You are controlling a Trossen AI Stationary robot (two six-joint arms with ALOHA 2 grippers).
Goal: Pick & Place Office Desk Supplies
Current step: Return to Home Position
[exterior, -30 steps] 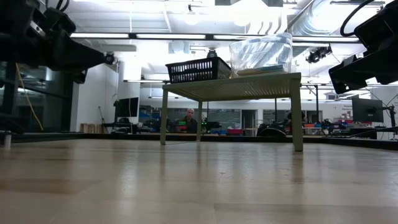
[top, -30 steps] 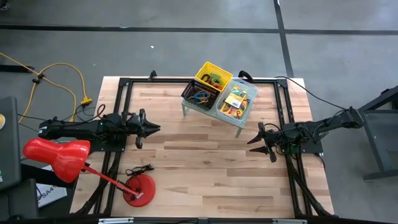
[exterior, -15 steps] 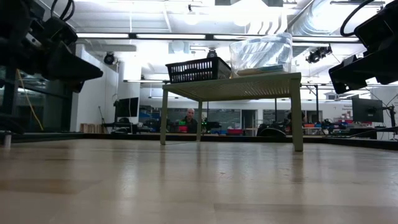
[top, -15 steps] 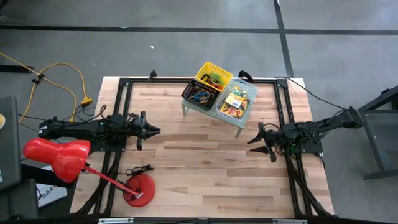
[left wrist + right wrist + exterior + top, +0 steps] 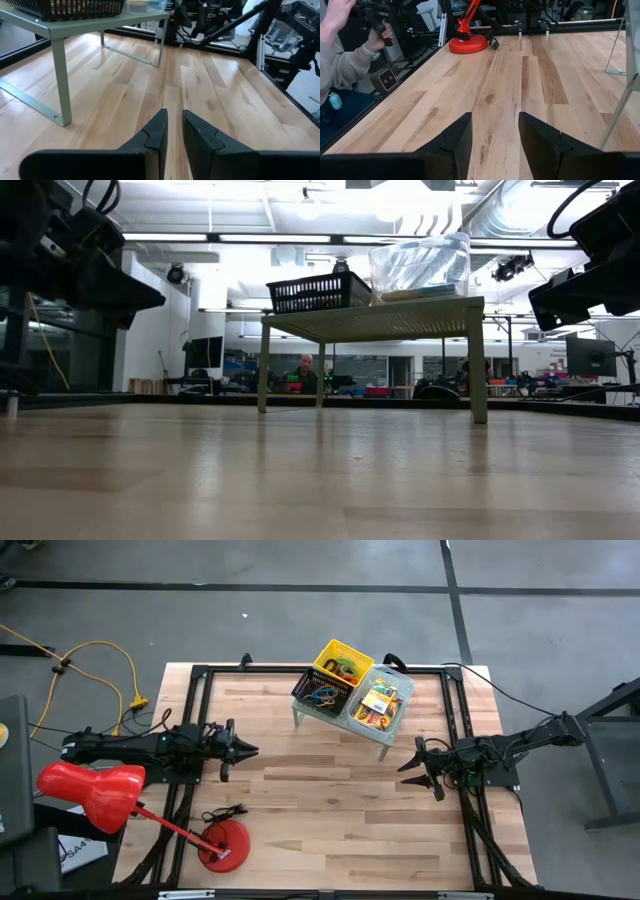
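Mesh tray [image 5: 320, 693], yellow basket [image 5: 343, 662] and clear tub [image 5: 380, 703] sat together on the green shelf [image 5: 370, 313]. Left pincer [image 5: 174, 112] hung barely parted and right pincer [image 5: 495, 115] wider, at opposite desk [image 5: 330, 800] sides.

Wide bare room across the middle of the pale wooden counter [image 5: 330, 810]. In the way at the far edge: pale green holed metal shelf [image 5: 370, 311] on thin legs, top full with black mesh tray [image 5: 303, 690], yellow plastic basket [image 5: 330, 650], clear plastic tub [image 5: 405, 690]. Open gap under the shelf. Near left corner blocked by a red desk lamp [image 5: 224, 843] with round base.
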